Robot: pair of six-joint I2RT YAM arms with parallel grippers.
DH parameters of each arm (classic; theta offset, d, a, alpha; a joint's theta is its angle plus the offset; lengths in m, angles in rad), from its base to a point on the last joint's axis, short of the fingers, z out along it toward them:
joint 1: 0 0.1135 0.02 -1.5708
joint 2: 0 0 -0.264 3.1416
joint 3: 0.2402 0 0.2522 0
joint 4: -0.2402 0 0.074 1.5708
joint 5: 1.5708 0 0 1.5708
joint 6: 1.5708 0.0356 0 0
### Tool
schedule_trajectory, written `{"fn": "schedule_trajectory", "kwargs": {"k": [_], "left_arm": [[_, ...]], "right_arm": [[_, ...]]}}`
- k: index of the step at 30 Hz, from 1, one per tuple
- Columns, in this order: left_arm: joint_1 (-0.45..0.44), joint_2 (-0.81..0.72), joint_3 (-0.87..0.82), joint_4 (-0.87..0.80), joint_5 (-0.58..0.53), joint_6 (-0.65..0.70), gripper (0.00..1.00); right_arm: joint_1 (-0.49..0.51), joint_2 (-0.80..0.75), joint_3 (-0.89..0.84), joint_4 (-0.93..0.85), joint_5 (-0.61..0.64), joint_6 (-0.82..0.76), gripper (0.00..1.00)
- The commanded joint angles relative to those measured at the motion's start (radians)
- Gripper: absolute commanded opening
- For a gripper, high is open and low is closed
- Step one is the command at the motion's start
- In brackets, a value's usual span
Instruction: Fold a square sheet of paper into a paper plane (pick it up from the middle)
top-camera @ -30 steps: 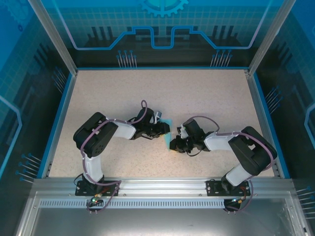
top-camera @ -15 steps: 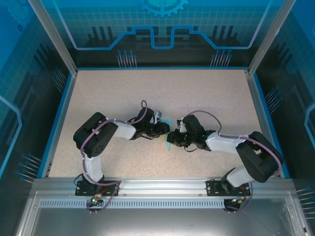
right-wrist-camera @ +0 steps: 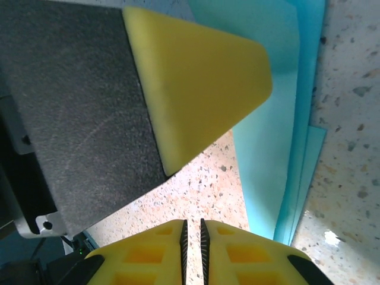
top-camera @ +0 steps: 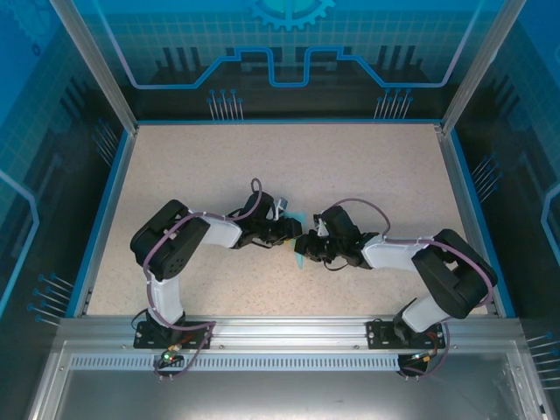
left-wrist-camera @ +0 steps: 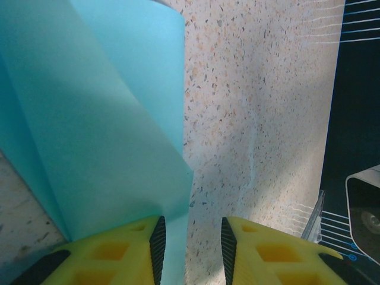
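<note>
The blue paper (left-wrist-camera: 101,119) (curled, in layers) sits at the middle of the worktop (top-camera: 219,175). Our left fingers (left-wrist-camera: 145,249) stand apart, its edge in their gap; our right fingers (right-wrist-camera: 154,249), just beside it, are clenched empty.

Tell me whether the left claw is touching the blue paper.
Touching. The left wrist view shows the blue paper lying flush against one finger pad of the left claw; the other finger stands clear.
</note>
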Motion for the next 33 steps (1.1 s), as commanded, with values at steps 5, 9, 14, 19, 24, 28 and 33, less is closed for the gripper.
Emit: {"fn": "schedule_trajectory", "kwargs": {"k": [5, 9, 14, 19, 24, 28, 33], "left_arm": [[-0.027, 0.027, -0.009, -0.111, -0.023, 0.008, 0.34], [-0.026, 0.027, -0.007, -0.112, -0.020, 0.006, 0.34], [-0.027, 0.021, -0.005, -0.113, -0.017, 0.008, 0.34], [-0.026, 0.006, 0.001, -0.131, -0.019, 0.025, 0.35], [-0.016, -0.038, 0.059, -0.201, 0.002, 0.100, 0.43], [0.002, -0.093, 0.114, -0.253, 0.033, 0.157, 0.49], [0.048, -0.170, 0.106, -0.318, 0.000, 0.210, 0.46]], "right_arm": [[0.015, 0.035, 0.004, 0.080, -0.002, 0.027, 0.16], [0.015, 0.084, 0.012, 0.095, -0.017, 0.030, 0.16], [0.016, 0.146, -0.009, 0.123, -0.021, 0.039, 0.15], [0.020, 0.164, -0.040, 0.038, -0.007, 0.005, 0.13], [0.014, 0.161, -0.082, -0.032, -0.015, -0.042, 0.10], [0.000, 0.162, -0.089, -0.045, -0.042, -0.087, 0.09], [-0.028, 0.164, -0.083, -0.053, -0.081, -0.131, 0.09]]}}
